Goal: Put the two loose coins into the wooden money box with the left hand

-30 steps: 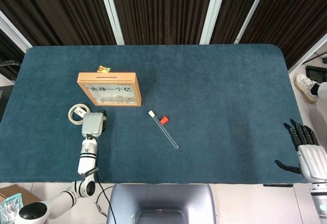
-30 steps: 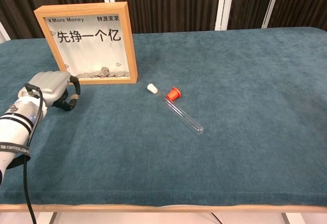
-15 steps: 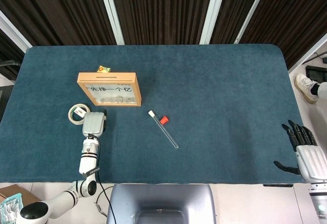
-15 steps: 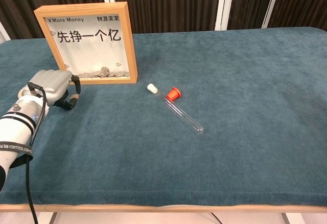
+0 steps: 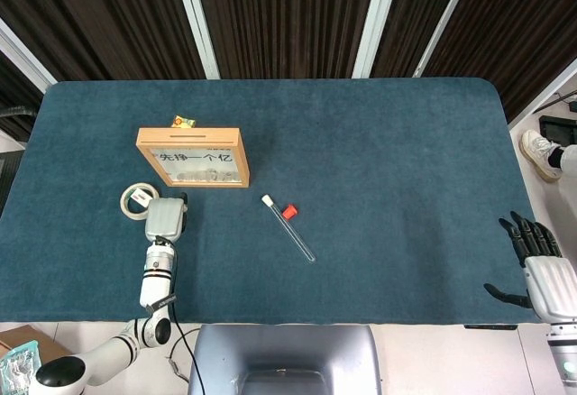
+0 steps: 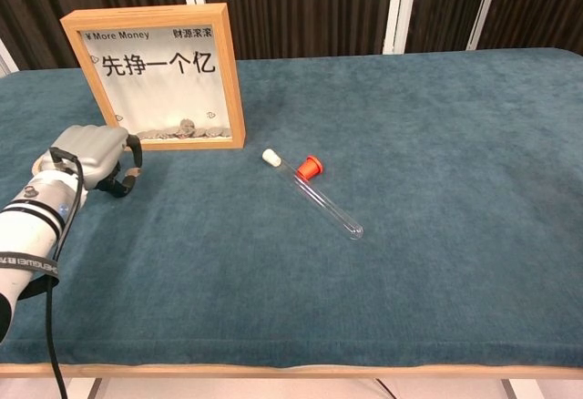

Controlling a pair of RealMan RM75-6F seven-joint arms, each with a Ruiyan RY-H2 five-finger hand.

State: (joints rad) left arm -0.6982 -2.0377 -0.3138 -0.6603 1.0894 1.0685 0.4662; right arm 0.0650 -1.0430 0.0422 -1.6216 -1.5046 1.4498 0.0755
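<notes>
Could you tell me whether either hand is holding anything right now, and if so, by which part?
It cannot be told for the left hand: its fingers curl down against the table. The right hand holds nothing.

Blue-felt desk [image 5: 379, 160]. Glass test tube [image 5: 293, 231] lies diagonally near the centre, white stopper [image 5: 268, 200] at its upper end, small red cap [image 5: 289, 211] just beside it. White tape ring [image 5: 137, 201] at left. Small yellow-orange wrapper [image 5: 184, 122] further back. White shoe [image 5: 541, 153] on floor, right.
</notes>
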